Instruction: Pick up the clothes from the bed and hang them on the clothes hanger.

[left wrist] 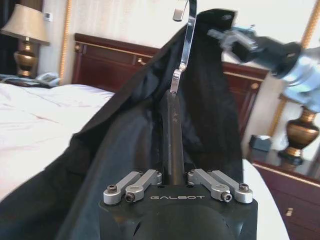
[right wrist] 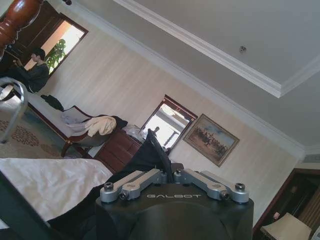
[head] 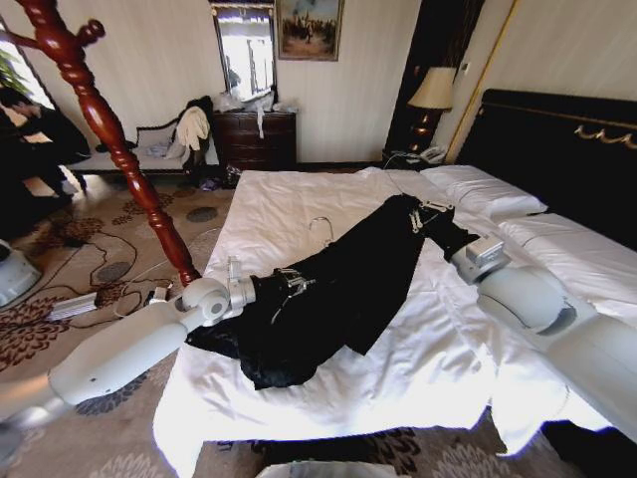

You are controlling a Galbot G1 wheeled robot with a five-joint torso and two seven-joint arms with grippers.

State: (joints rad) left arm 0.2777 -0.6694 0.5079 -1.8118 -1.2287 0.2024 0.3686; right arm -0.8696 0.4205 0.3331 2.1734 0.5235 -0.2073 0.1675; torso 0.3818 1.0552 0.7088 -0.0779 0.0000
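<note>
While black garment (head: 338, 289) is held up over bed (head: 289, 199), my left gripper (head: 289, 282) clamps hanger (left wrist: 172, 145) at 9 o'clock; right gripper (head: 426, 214) pinches fabric at 1 o'clock. Dressing underway, hanging left.

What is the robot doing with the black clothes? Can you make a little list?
left gripper: shut on the black hanger, its silver hook sticking out past the fabric
right gripper: shut on one end of the black garment, lifting it
garment: stretched between both grippers, low over the bed
coat stand: beside the bed
</note>
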